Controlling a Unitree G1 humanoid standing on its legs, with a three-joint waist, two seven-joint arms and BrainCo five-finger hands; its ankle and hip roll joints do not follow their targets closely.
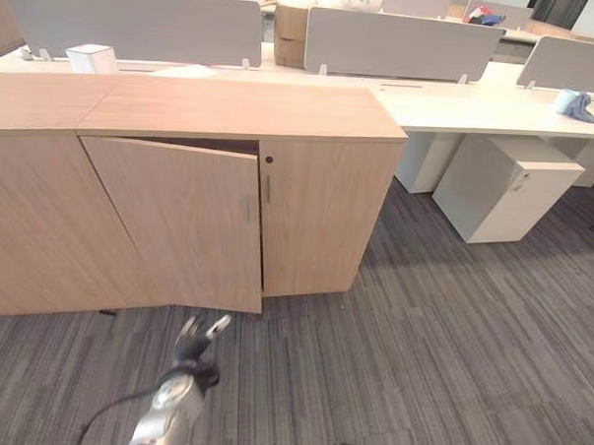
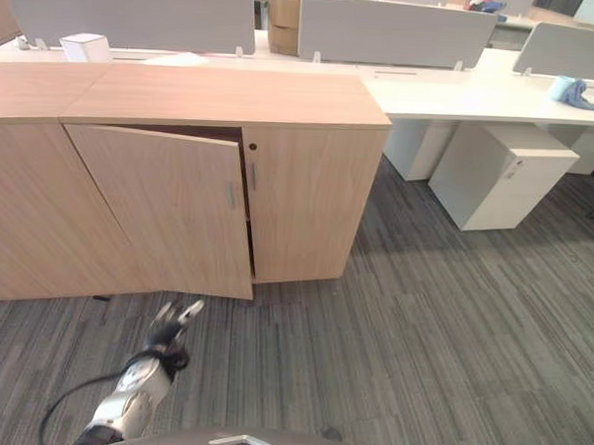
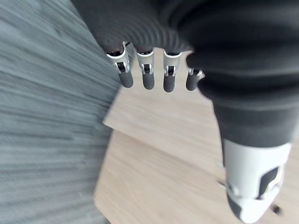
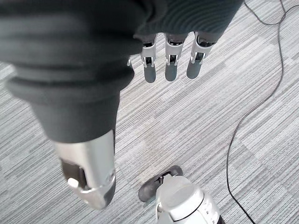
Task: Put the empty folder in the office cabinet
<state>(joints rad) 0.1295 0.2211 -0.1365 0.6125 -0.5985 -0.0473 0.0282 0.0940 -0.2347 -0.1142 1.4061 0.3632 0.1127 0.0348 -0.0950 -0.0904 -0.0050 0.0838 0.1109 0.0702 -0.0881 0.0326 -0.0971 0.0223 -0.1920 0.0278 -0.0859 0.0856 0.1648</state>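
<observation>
The cabinet (image 1: 239,190) stands ahead with its left door (image 1: 179,222) swung partly ajar and its right door (image 1: 322,214) closed. No folder can be seen on the cabinet top, the floor or in either robot hand, so where it lies cannot be told from here.

The step in hand looks like getting the cabinet closed. To do it well, the left robot hand (image 1: 195,338) should probably reach up to the free edge of the ajar door, near its small handle (image 1: 246,208), put the fingers against the door's front and push it inward in a smooth arc, staying clear of the hinge side. The door should end up closed, about flush with the cabinet front.

The left robot hand hovers low over the carpet (image 1: 449,347), just in front of the ajar door, fingers (image 3: 148,79) straight and spread, touching and holding nothing. The right robot hand (image 4: 170,65) hangs over the carpet, fingers loosely extended and empty as well.
</observation>
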